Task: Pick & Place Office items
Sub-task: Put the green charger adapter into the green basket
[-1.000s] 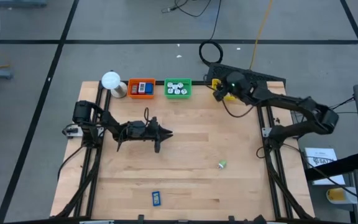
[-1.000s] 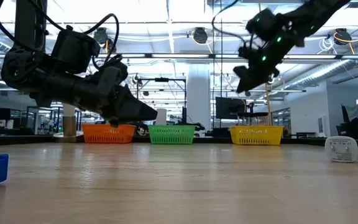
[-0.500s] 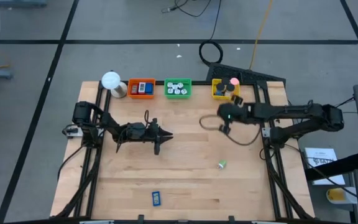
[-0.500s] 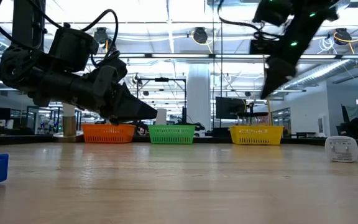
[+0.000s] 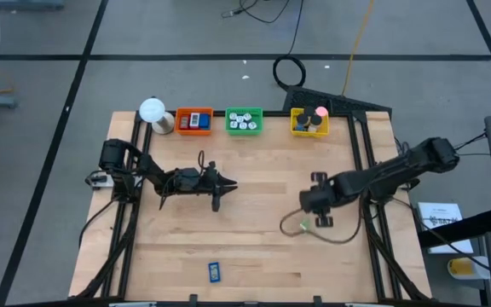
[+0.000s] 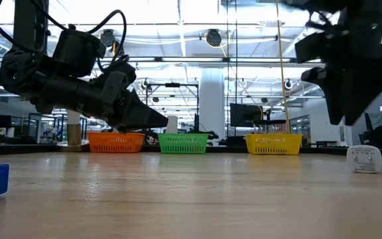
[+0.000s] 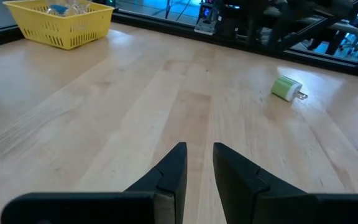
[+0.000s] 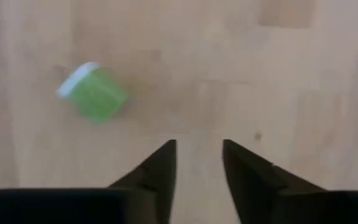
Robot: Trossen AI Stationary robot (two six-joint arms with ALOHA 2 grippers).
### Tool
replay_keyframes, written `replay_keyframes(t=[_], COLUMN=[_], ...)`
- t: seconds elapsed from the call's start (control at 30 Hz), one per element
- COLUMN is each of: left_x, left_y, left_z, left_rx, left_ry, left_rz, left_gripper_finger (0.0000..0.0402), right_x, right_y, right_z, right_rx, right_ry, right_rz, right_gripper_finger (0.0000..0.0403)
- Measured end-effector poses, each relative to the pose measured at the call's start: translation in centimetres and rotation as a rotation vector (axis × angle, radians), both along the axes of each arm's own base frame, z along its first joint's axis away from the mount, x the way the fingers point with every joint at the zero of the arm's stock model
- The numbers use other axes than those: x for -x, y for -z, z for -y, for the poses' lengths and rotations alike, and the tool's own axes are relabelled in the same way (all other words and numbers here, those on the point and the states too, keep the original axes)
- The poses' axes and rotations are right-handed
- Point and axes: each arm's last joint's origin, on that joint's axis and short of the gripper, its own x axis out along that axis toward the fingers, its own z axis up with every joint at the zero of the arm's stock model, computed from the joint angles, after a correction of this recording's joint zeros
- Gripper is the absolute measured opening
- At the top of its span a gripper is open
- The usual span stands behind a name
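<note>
A small green piece with a white end [image 8: 92, 93] lies on its side on the wooden table, right of the middle [image 5: 303, 224]; it also shows in the left wrist view [image 7: 286, 88]. My right gripper [image 8: 197, 149] hangs above the table beside it, pointing down, open and empty [image 5: 315, 211]. A blue flat piece [image 5: 215, 271] lies near the table's near edge. My left gripper [image 7: 197, 152] waits level above the table's left middle [image 5: 228, 183], empty, with a narrow gap between its fingers.
An orange tray [image 5: 194, 120], a green tray [image 5: 244, 121] and a yellow tray [image 5: 309, 122] with a pink and a black roll stand along the far edge. A white ball lamp [image 5: 153, 111] stands left of them. Bare wood lies between the arms.
My right gripper has swung from above the yellow tray at the far edge toward the near edge and come down, and now stands over the green piece. The yellow tray's rolls have come into view.
</note>
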Motion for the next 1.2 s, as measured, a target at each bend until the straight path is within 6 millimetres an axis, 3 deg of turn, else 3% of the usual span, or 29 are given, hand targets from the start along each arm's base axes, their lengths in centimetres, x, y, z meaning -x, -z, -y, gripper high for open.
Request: replay_keyframes(t=[0.23, 0.47, 0.67, 0.87, 1.03, 1.2], left_x=[0.0, 0.0, 0.0, 0.0, 0.0, 0.0], left_y=[0.0, 0.0, 0.0, 0.0, 0.0, 0.0], left_z=[0.0, 0.0, 0.2, 0.2, 0.2, 0.2], left_rx=[-0.001, -0.002, -0.004, -0.008, -0.008, -0.008], left_ry=[0.000, 0.002, 0.008, 0.009, 0.009, 0.009], left_rz=[-0.002, -0.002, -0.002, -0.002, -0.002, -0.002], left_gripper_finger=[0.0076, 0.0076, 0.0076, 0.0076, 0.0076, 0.0076], right_x=[-2.2, -3.5, -4.0, -4.4, -4.6, -5.1], right_y=[0.3, 2.3, 4.0, 4.4, 4.2, 2.4], right_z=[-4.0, -5.0, -5.4, -5.5, -5.4, -4.0], right_rx=[-0.034, -0.037, -0.021, -0.030, -0.038, -0.002], right_ry=[-0.265, -0.305, -0.352, -0.353, -0.334, -0.250], right_rz=[-0.070, -0.120, -0.172, -0.135, -0.100, 0.034], right_gripper_finger=[0.0235, 0.0262, 0.0238, 0.0174, 0.0118, 0.0118])
